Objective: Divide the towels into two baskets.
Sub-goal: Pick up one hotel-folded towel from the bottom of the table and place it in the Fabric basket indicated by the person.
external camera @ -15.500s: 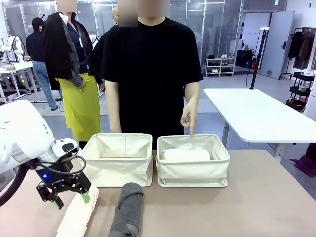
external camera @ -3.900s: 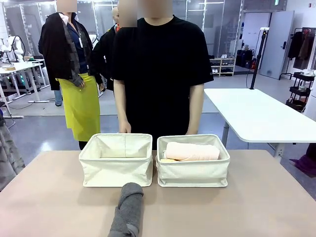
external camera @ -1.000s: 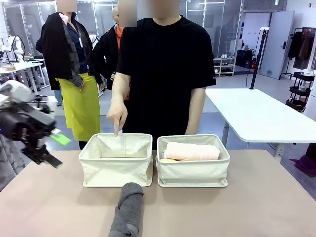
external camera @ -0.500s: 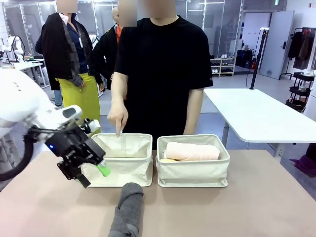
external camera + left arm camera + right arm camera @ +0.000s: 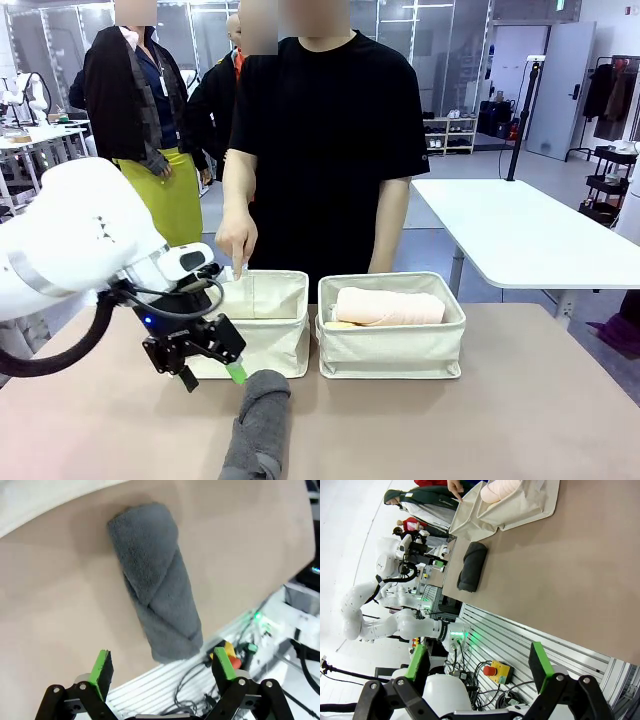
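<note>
The left gripper (image 5: 210, 368) hangs low over the table (image 5: 520, 420) in front of the left basket (image 5: 240, 322), with its jaws spread wide and nothing between them. That wide spread suits the grey towel (image 5: 258, 425), a thick roll lying on the table just at the gripper's four o'clock, close to the near edge. In the left wrist view the grey towel (image 5: 155, 580) lies ahead of the green pads (image 5: 102, 667), running from eleven o'clock to five o'clock, so the pads are not yet astride it; I judge the arm is lining up to take it across its width.

The person's hand (image 5: 238, 240) points a finger down into the left basket at its far rim, most likely to show where the grey towel belongs. That basket looks empty, while the right basket (image 5: 392, 328) already holds a pink towel (image 5: 388, 306) lying lengthways, with a paler roll (image 5: 338, 325) peeking out beneath its left end. Sending the grey one left would even out the split.

The right gripper (image 5: 477, 667) waits off the table with its jaws fully apart and empty, looking across the table (image 5: 560, 580) from well away. From there the grey towel (image 5: 472, 567) sits toward eleven o'clock, the baskets (image 5: 510, 505) beyond it.
</note>
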`<state>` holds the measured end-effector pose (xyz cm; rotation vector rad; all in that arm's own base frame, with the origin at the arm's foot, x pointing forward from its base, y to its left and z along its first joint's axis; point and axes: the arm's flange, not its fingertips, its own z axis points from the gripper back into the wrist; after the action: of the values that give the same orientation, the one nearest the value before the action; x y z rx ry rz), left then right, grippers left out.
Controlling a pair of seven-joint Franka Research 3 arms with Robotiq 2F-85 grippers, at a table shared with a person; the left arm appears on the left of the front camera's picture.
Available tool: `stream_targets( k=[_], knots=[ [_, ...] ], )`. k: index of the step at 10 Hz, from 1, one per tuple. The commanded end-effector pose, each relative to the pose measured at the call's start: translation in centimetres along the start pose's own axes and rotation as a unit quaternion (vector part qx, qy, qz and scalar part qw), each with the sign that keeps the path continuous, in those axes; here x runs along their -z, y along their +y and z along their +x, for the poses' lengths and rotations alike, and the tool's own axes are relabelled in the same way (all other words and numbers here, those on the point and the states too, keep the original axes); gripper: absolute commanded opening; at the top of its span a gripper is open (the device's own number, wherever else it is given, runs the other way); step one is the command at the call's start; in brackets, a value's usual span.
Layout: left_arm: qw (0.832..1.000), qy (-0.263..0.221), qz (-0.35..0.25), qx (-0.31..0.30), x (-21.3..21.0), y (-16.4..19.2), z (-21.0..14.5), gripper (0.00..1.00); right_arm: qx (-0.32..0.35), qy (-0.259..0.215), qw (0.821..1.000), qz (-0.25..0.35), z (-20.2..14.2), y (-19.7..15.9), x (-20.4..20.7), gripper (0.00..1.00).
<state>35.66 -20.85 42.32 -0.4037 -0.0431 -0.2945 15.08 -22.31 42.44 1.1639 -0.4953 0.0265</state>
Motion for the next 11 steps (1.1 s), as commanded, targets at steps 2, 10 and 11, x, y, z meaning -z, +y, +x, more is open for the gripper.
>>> stream_targets(
  k=[2,10,11],
  knots=[
    [0.997,-0.022,0.064,-0.033,3.6,-2.1,0.8,1.00,-0.007,-0.003,1.000,0.002,0.0,0.3,-0.1,1.00],
    [0.989,-0.048,0.111,-0.080,10.1,-3.7,2.6,1.00,-0.007,-0.003,1.000,0.002,0.0,0.3,-0.1,1.00],
    [0.989,-0.053,0.111,-0.078,11.1,-3.7,2.7,1.00,-0.007,-0.003,1.000,0.002,0.0,0.3,-0.1,1.00]
  ],
)
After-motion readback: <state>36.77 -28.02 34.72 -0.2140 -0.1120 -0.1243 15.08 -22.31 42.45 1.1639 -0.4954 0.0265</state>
